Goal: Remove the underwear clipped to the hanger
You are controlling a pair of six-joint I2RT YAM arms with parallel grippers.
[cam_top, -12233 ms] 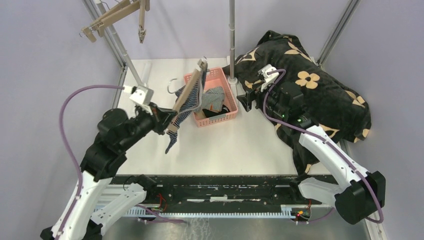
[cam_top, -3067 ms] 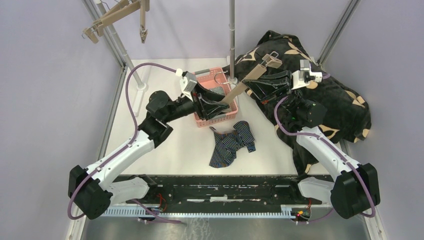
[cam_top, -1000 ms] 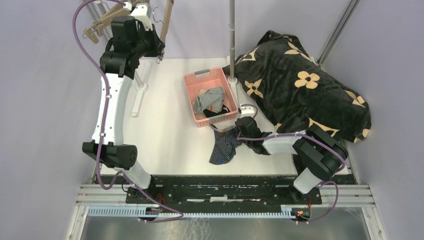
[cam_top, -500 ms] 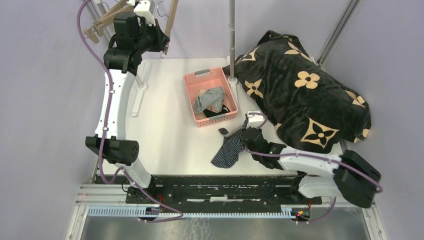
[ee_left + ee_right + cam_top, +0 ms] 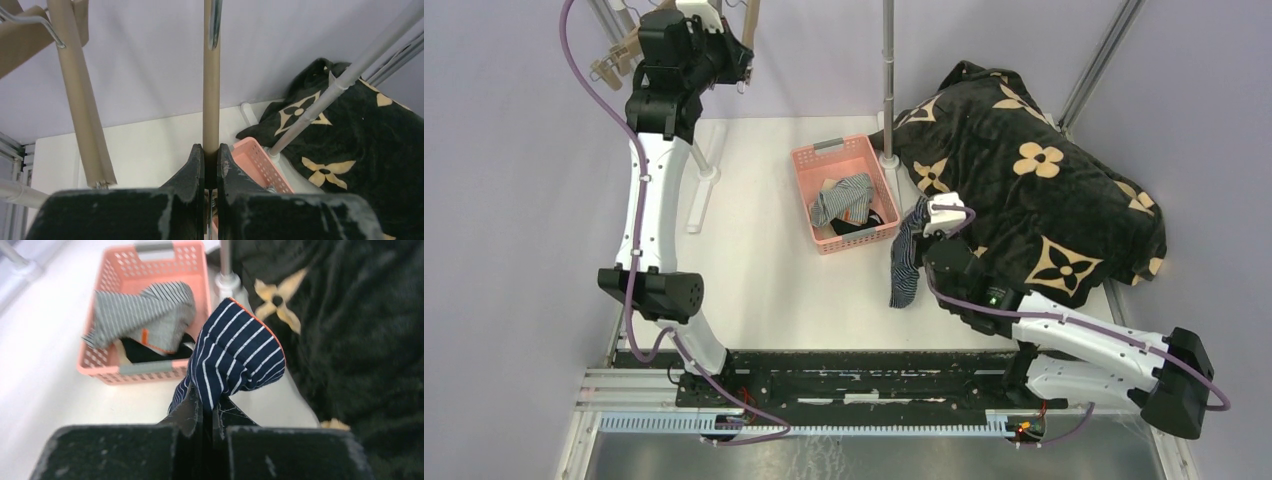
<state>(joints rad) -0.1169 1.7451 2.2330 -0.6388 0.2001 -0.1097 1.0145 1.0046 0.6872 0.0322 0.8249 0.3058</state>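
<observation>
My right gripper (image 5: 207, 409) (image 5: 921, 222) is shut on the navy striped underwear (image 5: 235, 355), which hangs off the table (image 5: 754, 270) beside the pink basket (image 5: 804, 160). The cloth (image 5: 907, 262) dangles down from the jaws. Grey-and-white striped underwear (image 5: 142, 312) (image 5: 841, 195) and a black one (image 5: 147, 352) lie in the basket. High at the back left, my left gripper (image 5: 210, 152) (image 5: 742, 62) is shut on a bare wooden hanger (image 5: 211, 90), held upright by the rack.
More wooden hangers (image 5: 80, 90) (image 5: 619, 55) hang on the rack at the back left. A metal pole (image 5: 887, 70) stands behind the basket. A big black blanket with tan flowers (image 5: 1044, 190) fills the right side.
My right gripper has lifted the navy underwear off the table and carried it up and back toward the basket. The left arm has raised the hanger and brought it over to the rack.
</observation>
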